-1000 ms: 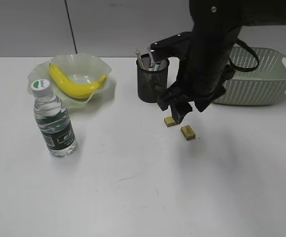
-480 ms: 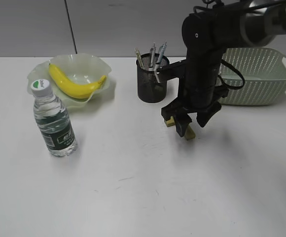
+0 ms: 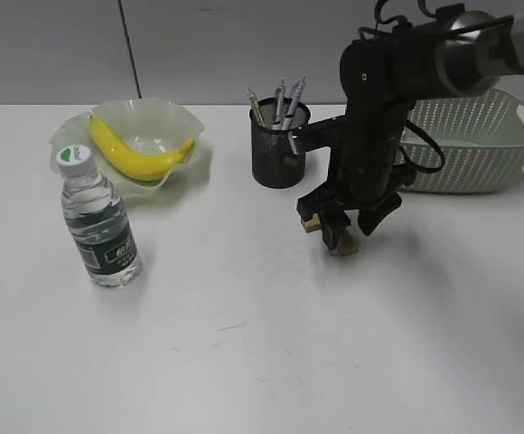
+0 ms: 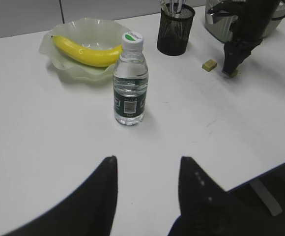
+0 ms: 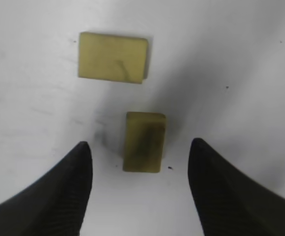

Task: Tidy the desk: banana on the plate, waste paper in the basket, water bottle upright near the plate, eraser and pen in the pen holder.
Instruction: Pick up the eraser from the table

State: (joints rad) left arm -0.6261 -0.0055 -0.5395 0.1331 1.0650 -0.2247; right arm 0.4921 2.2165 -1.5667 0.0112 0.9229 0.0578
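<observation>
Two olive-yellow erasers lie on the white desk (image 3: 244, 362). The nearer eraser (image 5: 143, 141) lies between my right gripper's (image 5: 140, 147) open fingers, which are low over the desk. The second eraser (image 5: 113, 57) lies just beyond it and shows in the exterior view (image 3: 311, 222). The black mesh pen holder (image 3: 278, 149) holds several pens. The banana (image 3: 135, 154) lies in the pale-green plate (image 3: 167, 122). The water bottle (image 3: 99, 221) stands upright in front of the plate. My left gripper (image 4: 147, 164) is open and empty, above the desk's near edge. The waste paper is out of view.
The sage-green lattice basket (image 3: 479, 145) stands at the back right, behind my right arm (image 3: 375, 117). The pen holder is close to the left of the right arm.
My right gripper has come down from above the erasers to the desk, straddling the nearer eraser. The arm has straightened. Nothing else moved.
</observation>
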